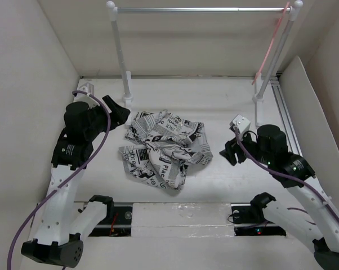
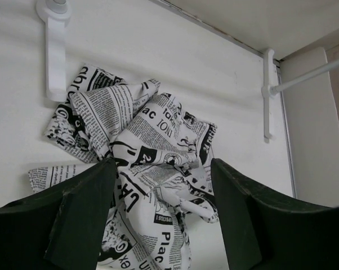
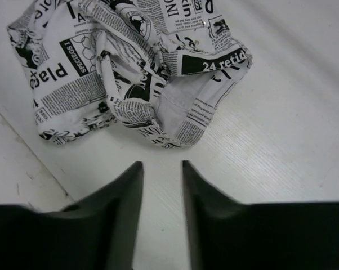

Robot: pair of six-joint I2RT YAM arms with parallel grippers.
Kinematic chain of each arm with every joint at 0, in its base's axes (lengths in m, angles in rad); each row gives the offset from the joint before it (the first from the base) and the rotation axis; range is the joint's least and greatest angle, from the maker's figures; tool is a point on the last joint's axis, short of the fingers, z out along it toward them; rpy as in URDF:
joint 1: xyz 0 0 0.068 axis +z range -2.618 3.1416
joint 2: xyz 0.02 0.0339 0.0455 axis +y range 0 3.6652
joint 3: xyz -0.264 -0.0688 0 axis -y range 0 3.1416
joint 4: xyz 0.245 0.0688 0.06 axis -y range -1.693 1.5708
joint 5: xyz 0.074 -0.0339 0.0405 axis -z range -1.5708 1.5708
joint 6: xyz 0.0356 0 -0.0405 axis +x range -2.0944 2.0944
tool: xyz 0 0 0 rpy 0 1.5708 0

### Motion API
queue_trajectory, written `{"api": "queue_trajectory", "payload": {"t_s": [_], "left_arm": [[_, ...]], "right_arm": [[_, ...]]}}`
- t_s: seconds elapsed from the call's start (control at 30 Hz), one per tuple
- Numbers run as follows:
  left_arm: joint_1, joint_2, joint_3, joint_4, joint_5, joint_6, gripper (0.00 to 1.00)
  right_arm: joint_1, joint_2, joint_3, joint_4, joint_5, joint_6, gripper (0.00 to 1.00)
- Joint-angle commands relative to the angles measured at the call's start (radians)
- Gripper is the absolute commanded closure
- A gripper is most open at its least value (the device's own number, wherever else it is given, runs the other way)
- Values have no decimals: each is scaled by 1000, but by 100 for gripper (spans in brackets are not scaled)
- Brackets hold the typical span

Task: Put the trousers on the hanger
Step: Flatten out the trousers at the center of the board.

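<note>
White table (image 1: 226,107): trousers (image 1: 164,149) crumpled mid-frame, print reads "Plac" and "24". Hanger (image 1: 271,48) hangs on rail (image 1: 203,9), upper right. Left gripper (image 2: 164,169) spread wide, empty. Right gripper (image 3: 162,169) parted narrowly, empty, just short of cloth.

Slim white links (image 1: 57,202), bulky black joints (image 1: 82,121); purple cables (image 1: 79,171) alongside.

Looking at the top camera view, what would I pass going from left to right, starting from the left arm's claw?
left claw → trousers → right claw → hanger. The rail spans most of the view, so it is left out.
</note>
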Motion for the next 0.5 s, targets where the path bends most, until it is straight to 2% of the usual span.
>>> {"api": "queue_trajectory", "payload": {"t_s": [0.0,0.03,0.07,0.1,0.17,0.2,0.23,0.3,0.37,0.4,0.43,0.47], "left_arm": [[-4,2,-32,70,-10,-27,37],[-4,9,-39,70,-22,-26,40],[-4,28,-48,72,-42,-18,47],[-4,41,-63,67,-56,-18,67],[-4,85,-77,54,-103,-15,81],[-4,101,-95,55,-116,-6,97],[-4,117,-108,58,-122,-1,100],[-4,159,-141,103,-122,4,96],[-4,228,-149,135,-117,19,83],[-4,254,-146,143,-120,20,61],[-15,281,-143,149,-120,23,48],[-15,329,-141,168,-104,28,41]], "right_arm": [[10,-1,-22,97,18,19,70],[10,6,-43,111,23,19,90],[10,14,-46,122,21,19,100],[10,37,-51,140,20,16,100],[10,63,-69,166,18,17,100],[10,77,-74,186,20,14,75],[10,109,-80,197,17,11,60],[10,147,-88,212,4,2,32],[10,198,-98,232,-26,-4,25],[19,218,-103,244,-28,-4,23],[19,232,-109,254,-34,-1,21],[32,262,-117,269,-42,-1,20]]}}
